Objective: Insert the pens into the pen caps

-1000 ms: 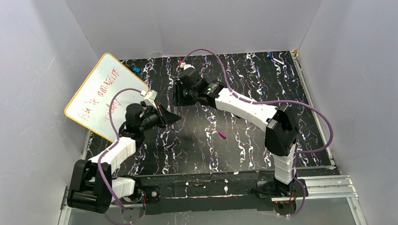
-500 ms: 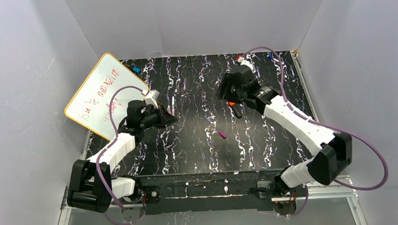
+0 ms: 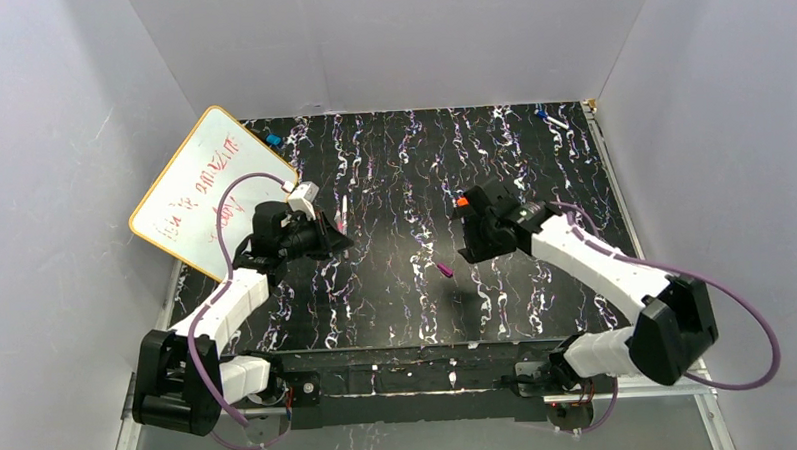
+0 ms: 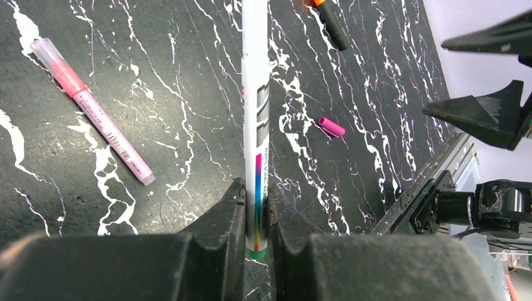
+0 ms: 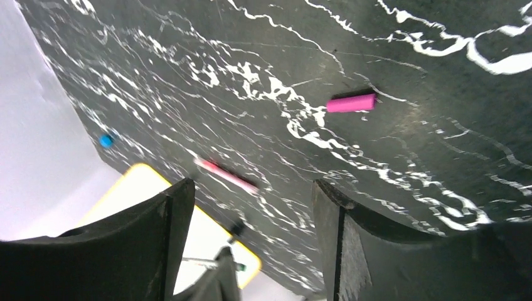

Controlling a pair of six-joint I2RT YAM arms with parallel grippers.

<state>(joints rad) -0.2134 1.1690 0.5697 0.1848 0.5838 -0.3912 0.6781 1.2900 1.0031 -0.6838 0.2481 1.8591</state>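
Note:
My left gripper (image 3: 335,234) is shut on the whitish pen (image 3: 344,211), gripping it near its green end (image 4: 256,188) and holding it above the table. The thin pink pen (image 4: 94,113) lies left of it on the table. The black pen with the orange tip (image 4: 331,25) lies further out, and in the top view only its orange tip (image 3: 462,201) shows beside my right arm. The magenta cap (image 3: 444,270) lies loose mid-table. My right gripper (image 3: 471,246) is open and empty, a short way from that cap (image 5: 351,102). The orange and dark purple caps are out of view.
A yellow-edged whiteboard (image 3: 208,192) with red writing leans at the back left, with a blue object (image 3: 271,139) behind it. A small blue and white item (image 3: 546,115) lies at the back right corner. Grey walls close in three sides.
My right arm swung from the back left across to the right, then came down toward the table's middle near the magenta cap. My left gripper keeps hold of the whitish pen and barely moved.

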